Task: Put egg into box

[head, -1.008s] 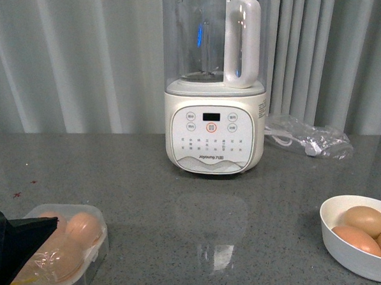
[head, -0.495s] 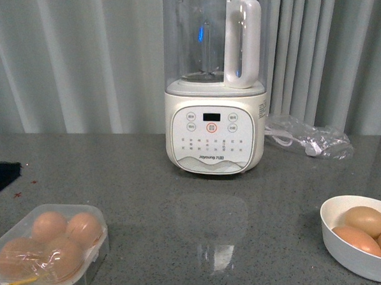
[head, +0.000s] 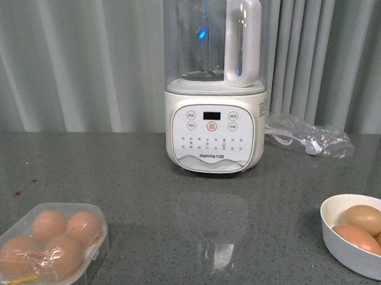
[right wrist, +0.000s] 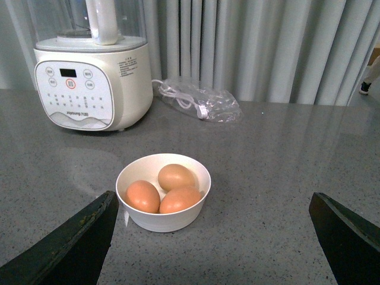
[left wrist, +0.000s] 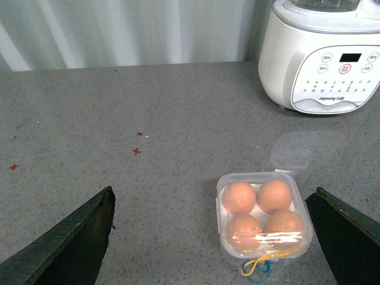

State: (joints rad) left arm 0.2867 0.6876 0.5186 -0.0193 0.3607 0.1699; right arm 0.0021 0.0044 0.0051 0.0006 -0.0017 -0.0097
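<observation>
Eggs fill all four holes of the box [left wrist: 263, 217], as I read it from my left wrist camera: four brown ones sit in the white tray, two by two. The clear lid looks to be down over them, since I see glare and crinkled reflections across the two nearer eggs, though I cannot be sure it is latched. A blue cord [left wrist: 257, 270] with a yellow strand lies at the box's edge. In the front view the box [head: 52, 245] sits low at my left side on the grey table [head: 181, 207], and neither arm shows there.

I cannot single out the egg [left wrist: 239, 196] I was meant to place; they all look alike, so I take one of the four in the tray as it. Judging by the full tray, I consider the placing done, with nothing left except perhaps confirming the lid.

My left gripper [left wrist: 208, 237] hangs above the box with its jaws spread wide and nothing between them; the box lies between the fingertips but well clear of only the left one. My right gripper [right wrist: 211, 237] is likewise spread wide and empty, looking down on the white bowl [right wrist: 163, 222], which holds three more brown eggs. A blender [head: 214, 84] stands further back, with a crumpled plastic bag [head: 308, 137] beside it.
</observation>
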